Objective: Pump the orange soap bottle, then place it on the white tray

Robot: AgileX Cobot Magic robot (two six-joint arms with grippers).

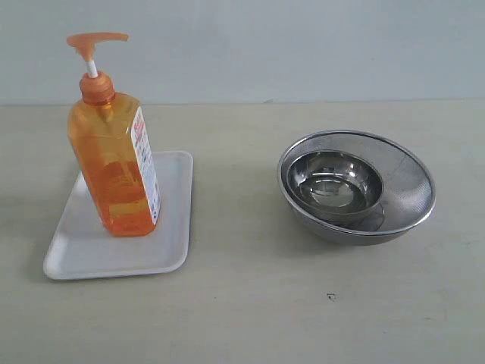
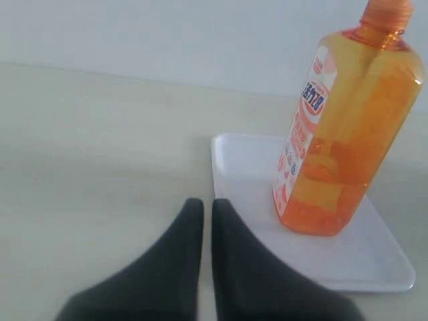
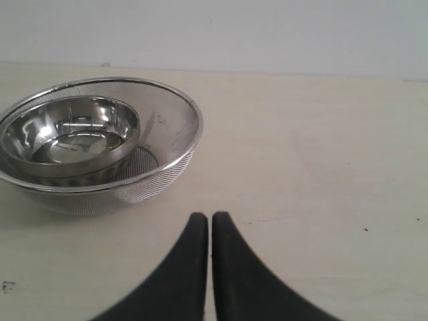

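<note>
The orange soap bottle (image 1: 115, 163) stands upright on the white tray (image 1: 170, 227) at the left of the table, its pump head (image 1: 96, 39) raised on the white stem. The left wrist view shows the bottle (image 2: 348, 127) on the tray (image 2: 244, 167) a short way beyond my left gripper (image 2: 208, 204), which is shut and empty, apart from both. My right gripper (image 3: 210, 218) is also shut with nothing in it, hovering over bare table. Neither gripper appears in the exterior view.
A round steel mesh bowl (image 1: 413, 182) with a smaller steel bowl (image 1: 337, 182) inside it sits on the right of the table. In the right wrist view the mesh bowl (image 3: 170, 144) lies beyond and to one side of the fingers. A pale wall rises behind the table.
</note>
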